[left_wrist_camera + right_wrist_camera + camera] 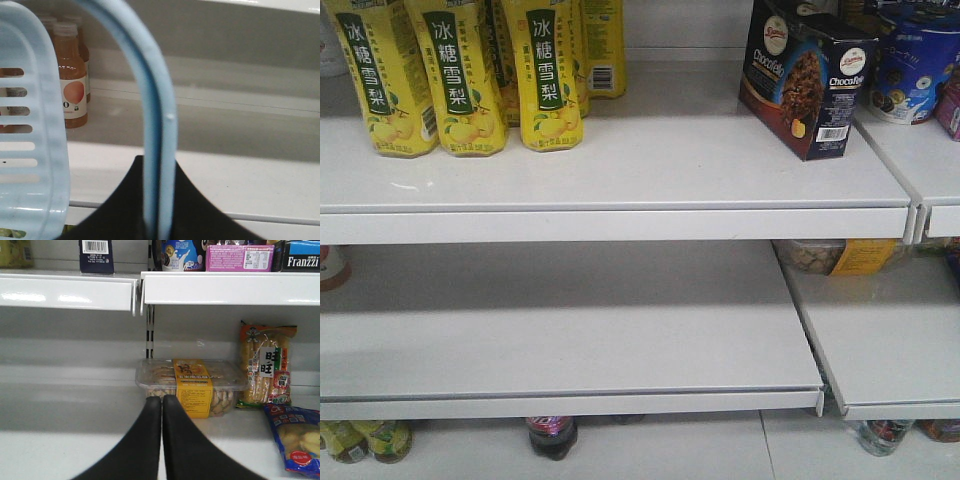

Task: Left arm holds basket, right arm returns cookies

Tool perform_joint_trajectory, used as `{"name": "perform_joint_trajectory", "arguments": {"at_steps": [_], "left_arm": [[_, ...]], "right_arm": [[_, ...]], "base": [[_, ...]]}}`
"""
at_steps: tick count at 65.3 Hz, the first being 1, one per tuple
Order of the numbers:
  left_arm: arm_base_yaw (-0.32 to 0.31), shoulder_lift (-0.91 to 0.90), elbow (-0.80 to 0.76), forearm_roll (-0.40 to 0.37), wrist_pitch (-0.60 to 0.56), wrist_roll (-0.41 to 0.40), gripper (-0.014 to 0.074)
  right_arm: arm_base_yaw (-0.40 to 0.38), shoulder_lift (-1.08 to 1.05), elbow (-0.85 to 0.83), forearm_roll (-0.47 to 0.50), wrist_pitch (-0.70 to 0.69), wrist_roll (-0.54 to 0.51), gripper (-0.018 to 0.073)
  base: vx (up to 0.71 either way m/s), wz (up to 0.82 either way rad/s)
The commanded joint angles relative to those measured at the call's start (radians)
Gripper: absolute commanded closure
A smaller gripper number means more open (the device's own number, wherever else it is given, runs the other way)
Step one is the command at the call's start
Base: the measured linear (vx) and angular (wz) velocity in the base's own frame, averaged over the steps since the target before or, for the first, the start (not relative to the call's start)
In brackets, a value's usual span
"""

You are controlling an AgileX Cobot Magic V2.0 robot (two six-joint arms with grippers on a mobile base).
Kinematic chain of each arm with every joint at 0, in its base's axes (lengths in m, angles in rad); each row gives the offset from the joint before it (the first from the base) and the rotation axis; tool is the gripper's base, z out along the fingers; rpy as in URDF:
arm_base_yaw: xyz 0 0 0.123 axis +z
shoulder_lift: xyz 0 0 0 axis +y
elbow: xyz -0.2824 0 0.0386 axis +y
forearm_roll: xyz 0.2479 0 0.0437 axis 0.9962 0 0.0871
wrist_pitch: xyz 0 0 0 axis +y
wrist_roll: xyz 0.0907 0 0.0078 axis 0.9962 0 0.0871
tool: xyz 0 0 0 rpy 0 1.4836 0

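The cookies (810, 75), a dark box with "Choco" lettering, stand upright at the right end of the upper shelf (620, 180); the right wrist view shows the box's barcode end (95, 255) at the top left. My left gripper (159, 200) is shut on the light blue loop handle (152, 100) of the basket (30, 150), whose slotted side fills the left of that view. My right gripper (161, 402) is shut with nothing in it, low in front of the middle shelf. Neither arm shows in the front view.
Yellow pear-drink bottles (460, 70) stand at the upper shelf's left. A round blue cookie tub (915, 60) sits right of the box. A clear tub with a yellow label (192, 385), snack bags (265, 367) and orange drink bottles (70, 75) fill nearby shelves.
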Motion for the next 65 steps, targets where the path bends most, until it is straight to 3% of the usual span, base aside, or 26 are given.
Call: {"name": "perform_joint_trajectory", "arguments": {"at_steps": [1,65], "left_arm": [[0.000,-0.018,-0.025,0.020,-0.093,0.015,0.0603],[0.000,-0.018,-0.025,0.020,-0.093,0.015,0.0603]], "right_arm": [[-0.007,-0.019,0.024,0.000,-0.165,0.023,0.0567],[-0.007,-0.018,0.021,0.002,-0.142,0.008,0.0567]], "base": [[0.00,0.00],[0.00,0.00]]}}
